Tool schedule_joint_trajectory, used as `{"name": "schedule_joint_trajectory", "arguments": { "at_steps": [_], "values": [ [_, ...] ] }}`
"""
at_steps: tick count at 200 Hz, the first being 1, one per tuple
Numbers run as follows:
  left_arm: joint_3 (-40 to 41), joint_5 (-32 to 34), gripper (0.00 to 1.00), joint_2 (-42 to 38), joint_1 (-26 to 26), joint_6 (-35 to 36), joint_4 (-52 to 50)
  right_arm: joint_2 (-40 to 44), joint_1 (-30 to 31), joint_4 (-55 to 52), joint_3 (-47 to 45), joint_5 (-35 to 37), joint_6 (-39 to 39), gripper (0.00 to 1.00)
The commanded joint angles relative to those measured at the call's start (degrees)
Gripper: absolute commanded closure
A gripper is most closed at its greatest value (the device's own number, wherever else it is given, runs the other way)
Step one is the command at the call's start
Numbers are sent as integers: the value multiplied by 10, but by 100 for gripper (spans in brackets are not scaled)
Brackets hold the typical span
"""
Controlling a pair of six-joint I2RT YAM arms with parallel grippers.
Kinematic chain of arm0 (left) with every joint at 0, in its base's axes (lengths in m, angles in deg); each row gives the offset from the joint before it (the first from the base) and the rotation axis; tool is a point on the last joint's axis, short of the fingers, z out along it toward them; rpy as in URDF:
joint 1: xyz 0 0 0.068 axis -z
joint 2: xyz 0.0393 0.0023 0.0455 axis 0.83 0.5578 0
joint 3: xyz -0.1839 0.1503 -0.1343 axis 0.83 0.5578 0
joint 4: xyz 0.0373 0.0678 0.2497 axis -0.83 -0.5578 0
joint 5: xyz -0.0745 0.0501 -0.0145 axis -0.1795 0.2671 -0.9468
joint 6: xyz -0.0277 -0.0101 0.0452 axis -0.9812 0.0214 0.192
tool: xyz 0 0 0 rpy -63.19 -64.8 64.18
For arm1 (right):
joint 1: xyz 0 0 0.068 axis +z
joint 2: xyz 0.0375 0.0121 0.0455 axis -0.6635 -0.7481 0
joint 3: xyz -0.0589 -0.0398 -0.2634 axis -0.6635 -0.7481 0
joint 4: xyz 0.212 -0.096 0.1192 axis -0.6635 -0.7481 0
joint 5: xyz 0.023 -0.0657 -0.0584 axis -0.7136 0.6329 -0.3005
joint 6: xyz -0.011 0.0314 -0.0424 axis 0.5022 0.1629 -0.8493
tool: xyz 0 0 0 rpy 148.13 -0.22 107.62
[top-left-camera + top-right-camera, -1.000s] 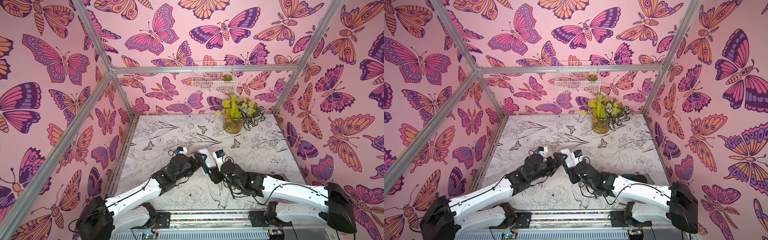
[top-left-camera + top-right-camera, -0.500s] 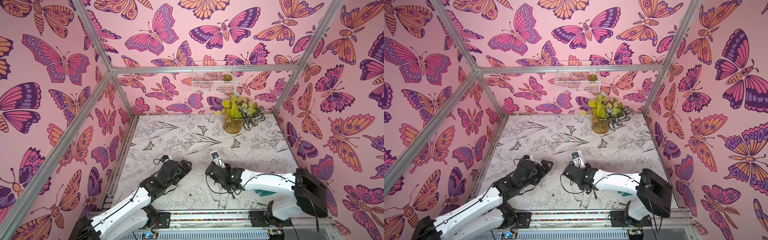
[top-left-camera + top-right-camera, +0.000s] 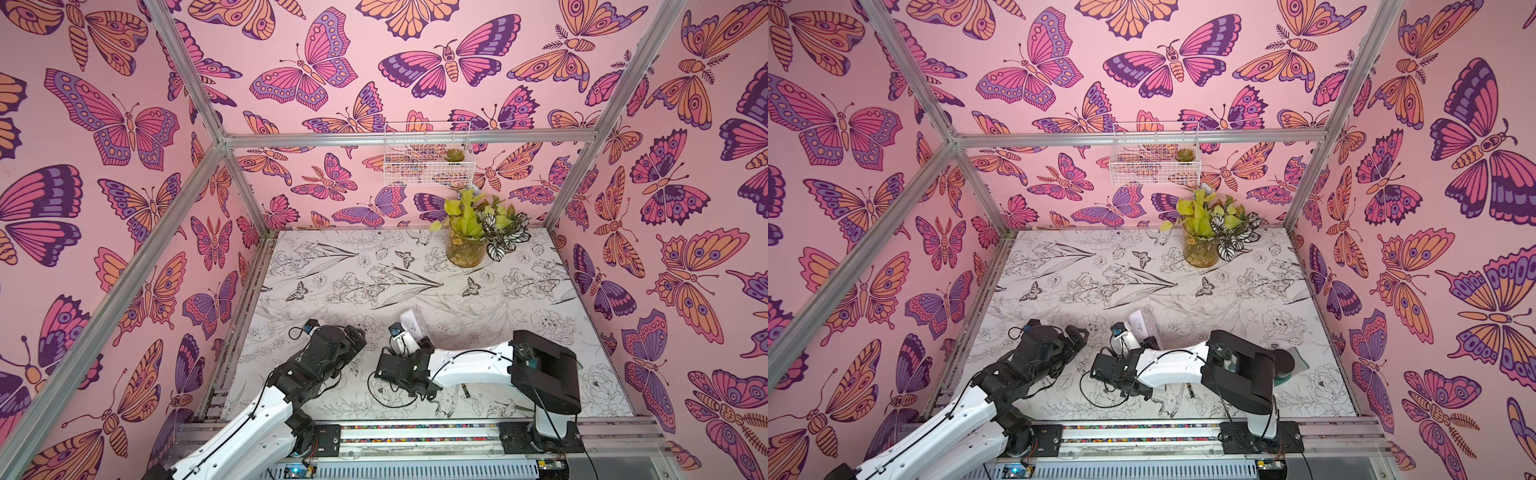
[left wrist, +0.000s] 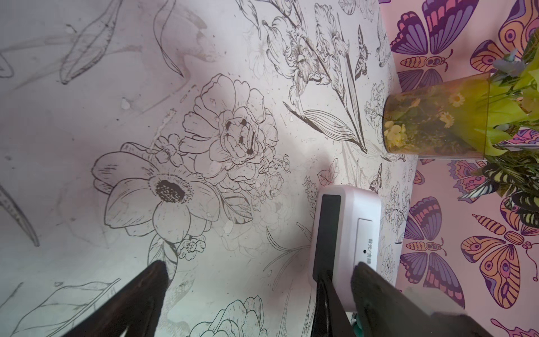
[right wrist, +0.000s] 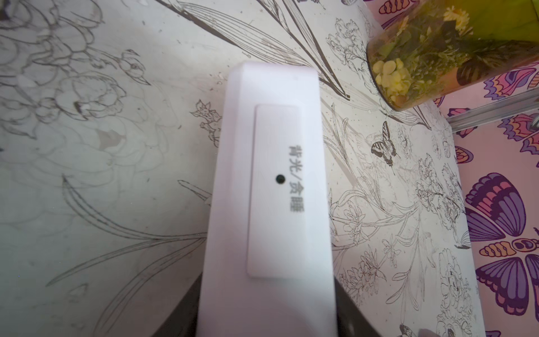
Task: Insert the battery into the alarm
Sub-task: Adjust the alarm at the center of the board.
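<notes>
**Alarm gripped by the right jaws, left jaws wide apart**

From where I stood, the white alarm (image 3: 411,326) sat near the front middle of the flower-printed surface (image 3: 353,266), clamped at one end by the right jaws. It leaned away from the right arm (image 3: 469,365), toward the back wall. In the right wrist view, the dark fingers (image 5: 183,309) pressed against both broad sides of the alarm (image 5: 271,189). The narrow top edge faced that camera, showing its long button and printed characters. I could not tell whether the far end touched the surface.

The left arm (image 3: 266,419) reached in beside it, and its jaws stood wide apart above the surface, just left of the alarm. From the left wrist, the alarm's (image 4: 347,233) dark screen showed on one side, and one left finger (image 4: 388,303) overlapped its near end in that view.

A glass jar of leafy plants (image 3: 465,249) stood well apart at the back right. A wire basket (image 3: 428,153) hung on the wall above it.
</notes>
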Motion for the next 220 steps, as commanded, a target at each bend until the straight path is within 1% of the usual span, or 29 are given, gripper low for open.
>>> {"name": "schedule_joint_trajectory", "arguments": {
  "at_steps": [1, 11, 36, 56, 82, 103, 126, 145, 161, 174, 189, 197, 205, 220],
  "values": [
    [11, 12, 0, -12, -9, 15, -30, -9, 19, -35, 20, 16, 28, 33],
    [12, 12, 0, -16, -12, 15, -33, -9, 26, -30, 20, 8, 28, 29],
    [13, 11, 0, -16, -17, 16, -37, -5, 41, -12, 24, -15, 27, 22],
    [13, 10, 0, -14, -19, 17, -36, -1, 51, 6, 26, -33, 21, 22],
    [12, 4, 0, -10, -21, 19, -37, 22, 53, 42, 15, -80, 12, 22],
    [9, -7, 0, -3, -22, 30, -28, 68, 52, 92, -14, -122, 0, 22],
    [4, -43, 0, 26, -22, 57, 9, 139, 44, 137, -56, -155, -11, 22],
    [-5, -88, 1, 68, -22, 86, 58, 208, 9, 173, -105, -198, -7, 27],
    [-15, -122, 5, 110, -21, 102, 102, 244, -49, 201, -147, -256, 10, 34],
    [-21, -136, 13, 143, -21, 104, 132, 258, -107, 217, -173, -314, 26, 43],
    [-28, -146, 29, 176, -21, 104, 163, 263, -164, 240, -199, -363, 37, 53],
    [-30, -152, 34, 193, -19, 100, 183, 262, -189, 248, -207, -380, 42, 60],
    [-32, -159, 38, 209, -18, 98, 205, 256, -209, 252, -211, -393, 44, 65],
    [-43, -171, 39, 240, -16, 101, 227, 239, -236, 257, -209, -413, 46, 73]
  ]
}}
